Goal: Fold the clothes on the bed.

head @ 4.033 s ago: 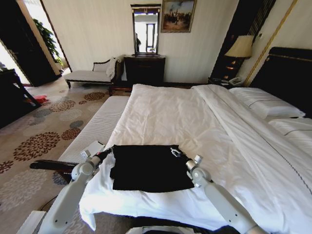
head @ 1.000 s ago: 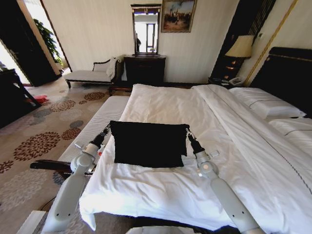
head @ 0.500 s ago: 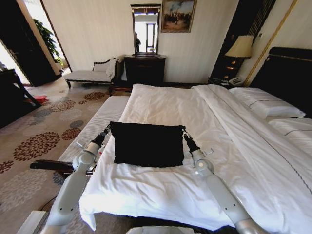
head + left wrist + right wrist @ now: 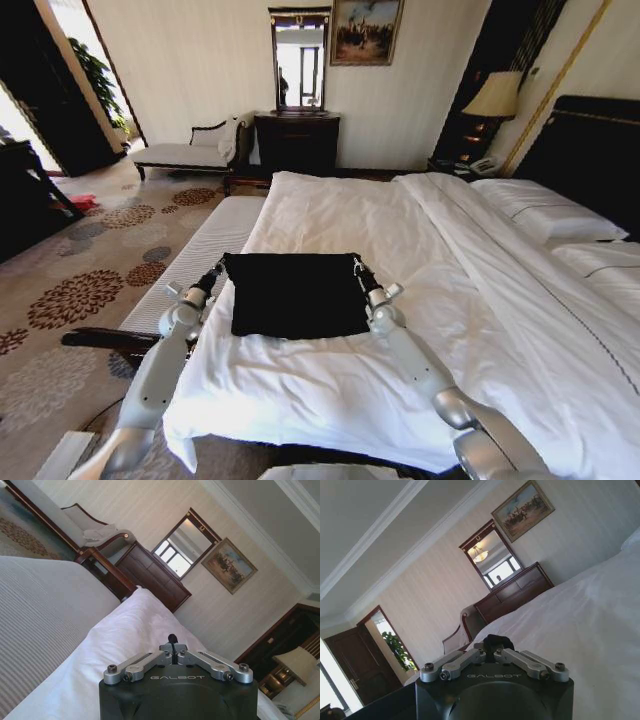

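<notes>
We hold the T-shirt (image 4: 296, 294) stretched crosswise over the bed (image 4: 400, 250): left pincer (image 4: 215, 271) and right pincer (image 4: 358, 270) each clamp a far corner.

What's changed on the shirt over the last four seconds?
Both grippers, left and right, shut on the black T-shirt, carried its edge up the bed, away from the robot; lately the right has drawn in toward the left, narrowing the cloth. Bed and room are unchanged.

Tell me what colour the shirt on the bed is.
Black, plain as folded. The shirt shows best in the head view, against the white bed.
</notes>
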Available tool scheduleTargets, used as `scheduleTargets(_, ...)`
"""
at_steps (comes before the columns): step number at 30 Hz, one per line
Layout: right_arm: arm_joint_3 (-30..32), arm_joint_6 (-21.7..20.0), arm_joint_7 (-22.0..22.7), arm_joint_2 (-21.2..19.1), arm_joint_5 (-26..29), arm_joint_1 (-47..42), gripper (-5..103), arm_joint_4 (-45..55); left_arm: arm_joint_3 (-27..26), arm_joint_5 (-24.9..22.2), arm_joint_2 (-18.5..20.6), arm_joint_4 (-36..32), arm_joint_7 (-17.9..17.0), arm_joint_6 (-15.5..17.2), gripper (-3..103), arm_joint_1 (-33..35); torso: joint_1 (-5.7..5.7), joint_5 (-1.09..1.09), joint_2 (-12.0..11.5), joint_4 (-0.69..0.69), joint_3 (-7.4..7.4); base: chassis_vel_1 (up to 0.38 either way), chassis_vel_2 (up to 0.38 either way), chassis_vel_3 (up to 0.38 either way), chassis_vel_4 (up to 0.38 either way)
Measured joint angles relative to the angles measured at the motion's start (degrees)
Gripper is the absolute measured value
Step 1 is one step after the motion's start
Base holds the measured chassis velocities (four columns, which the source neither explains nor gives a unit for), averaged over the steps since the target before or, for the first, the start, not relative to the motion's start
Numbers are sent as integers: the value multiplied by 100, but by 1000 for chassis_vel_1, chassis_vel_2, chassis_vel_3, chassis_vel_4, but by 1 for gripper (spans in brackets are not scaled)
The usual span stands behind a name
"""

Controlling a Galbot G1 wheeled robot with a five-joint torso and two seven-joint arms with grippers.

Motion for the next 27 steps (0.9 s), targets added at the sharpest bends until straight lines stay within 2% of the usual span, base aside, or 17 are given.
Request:
scheduleTargets(5,-52,19,69,78,-40,91,1,-86,14,35,34,30,-46,-31,0,5,0,-1,0,-2,-1,0,0,0,0)
scheduleTargets(8,-71,18,135,2,5,-21,1,241,19,-58,214,-175,-55,-52,0,161,0,1,0,0,-1,0,0,0,0)
scheduleTargets(12,-69,-41,256,-228,114,-283,1,724,48,-124,409,-446,-54,-75,0,418,0,1,0,2,-1,0,0,0,0)
scheduleTargets(15,-37,-204,427,-670,242,-708,1,1393,35,-229,596,-848,-33,-91,0,828,-1,1,0,1,-2,0,0,0,0)
scheduleTargets(16,-37,-204,427,-670,242,-708,1,1393,35,-229,596,-848,-33,-91,0,828,-1,1,0,1,-2,0,0,0,0)
scheduleTargets(18,-4,-316,487,-1060,339,-1116,1,1899,-9,-297,696,-1162,17,-94,0,1154,-2,0,1,-4,-2,0,0,0,0)
scheduleTargets(20,15,-335,492,-1204,346,-1335,1,2099,-24,-295,737,-1307,59,-96,0,1328,-2,2,1,-5,-2,0,0,0,0)
scheduleTargets(27,7,-332,501,-1221,239,-1726,1,2274,-56,-120,715,-1368,87,-102,0,1581,-2,0,1,1,-2,0,0,0,0)
